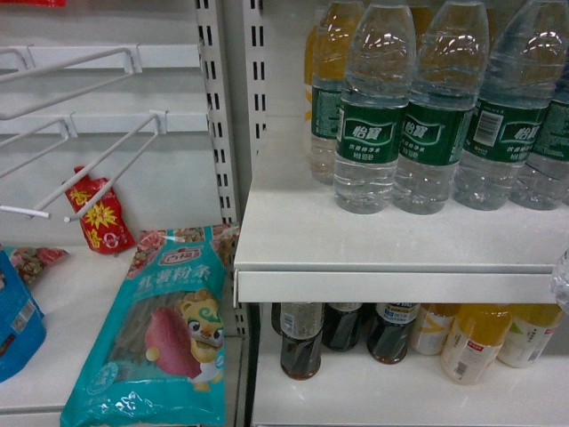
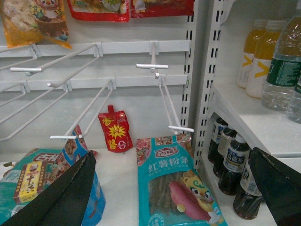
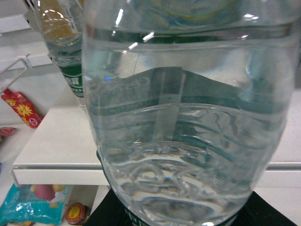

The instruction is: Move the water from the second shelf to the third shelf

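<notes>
A clear water bottle [image 3: 183,117] with a green label fills the right wrist view. My right gripper [image 3: 188,219] is shut on it, its black fingers [image 3: 106,217] showing on either side of the bottle's base. The bottle hangs in front of the white shelf edge [image 3: 56,175]; in the head view only a sliver of it [image 1: 561,277] shows at the right border. Several more water bottles [image 1: 374,116] stand in a row on that shelf [image 1: 356,267]. My left gripper [image 2: 169,193] is open and holds nothing, over a teal noodle bag [image 2: 176,188].
Dark tea bottles [image 1: 302,342] and yellow drink bottles [image 1: 476,342] stand on the shelf below. White peg hooks [image 2: 164,94] jut out on the left bay, with a red pouch [image 1: 100,213] and a blue pack [image 1: 18,320] nearby. A slotted upright [image 1: 227,116] divides the bays.
</notes>
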Motion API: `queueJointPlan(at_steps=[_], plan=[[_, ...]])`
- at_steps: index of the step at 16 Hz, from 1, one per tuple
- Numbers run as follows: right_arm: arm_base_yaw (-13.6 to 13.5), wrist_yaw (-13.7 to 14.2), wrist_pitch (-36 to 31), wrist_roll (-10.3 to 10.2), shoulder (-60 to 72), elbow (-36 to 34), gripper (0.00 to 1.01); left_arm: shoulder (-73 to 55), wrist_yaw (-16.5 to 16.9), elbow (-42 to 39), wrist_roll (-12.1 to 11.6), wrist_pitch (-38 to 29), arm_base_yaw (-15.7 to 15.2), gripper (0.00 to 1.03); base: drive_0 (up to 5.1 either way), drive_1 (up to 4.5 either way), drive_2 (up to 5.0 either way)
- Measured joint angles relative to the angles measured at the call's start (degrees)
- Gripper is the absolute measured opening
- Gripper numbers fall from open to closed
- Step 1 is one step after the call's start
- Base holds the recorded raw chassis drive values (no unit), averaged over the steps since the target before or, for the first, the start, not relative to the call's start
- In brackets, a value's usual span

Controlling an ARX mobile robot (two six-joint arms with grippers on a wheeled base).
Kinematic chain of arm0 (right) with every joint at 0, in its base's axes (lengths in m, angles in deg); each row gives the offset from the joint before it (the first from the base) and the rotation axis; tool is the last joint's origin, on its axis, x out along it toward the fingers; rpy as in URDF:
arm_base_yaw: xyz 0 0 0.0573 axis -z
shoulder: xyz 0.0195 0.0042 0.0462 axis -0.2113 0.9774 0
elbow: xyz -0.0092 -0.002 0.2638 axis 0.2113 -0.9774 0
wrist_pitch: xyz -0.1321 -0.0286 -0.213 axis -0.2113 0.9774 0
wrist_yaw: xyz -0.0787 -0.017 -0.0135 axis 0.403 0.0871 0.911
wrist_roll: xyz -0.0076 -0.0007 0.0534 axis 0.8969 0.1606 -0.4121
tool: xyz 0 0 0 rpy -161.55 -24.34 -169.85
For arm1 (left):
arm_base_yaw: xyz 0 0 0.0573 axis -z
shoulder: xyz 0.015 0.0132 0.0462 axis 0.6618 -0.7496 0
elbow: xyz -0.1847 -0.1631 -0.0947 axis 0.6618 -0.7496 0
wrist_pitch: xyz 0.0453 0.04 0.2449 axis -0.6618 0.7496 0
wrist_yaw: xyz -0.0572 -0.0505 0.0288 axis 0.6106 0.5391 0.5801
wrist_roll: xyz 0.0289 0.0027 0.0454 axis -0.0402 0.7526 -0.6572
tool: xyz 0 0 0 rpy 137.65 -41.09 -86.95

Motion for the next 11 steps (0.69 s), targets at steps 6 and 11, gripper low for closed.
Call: queueJointPlan(at_steps=[6, 11], plan=[[3.52, -1.73, -4.72, 2.84, 19.8, 11.17, 0.36, 0.0, 0.0, 0.0, 0.0, 0.0, 0.0, 0.98, 0.0, 0.0, 0.0], [2.05, -1.01, -6.88, 5.7, 26.49, 14.84, 0.36, 0.0, 0.0, 0.0, 0.0, 0.0, 0.0, 0.98, 0.0, 0.0, 0.0]])
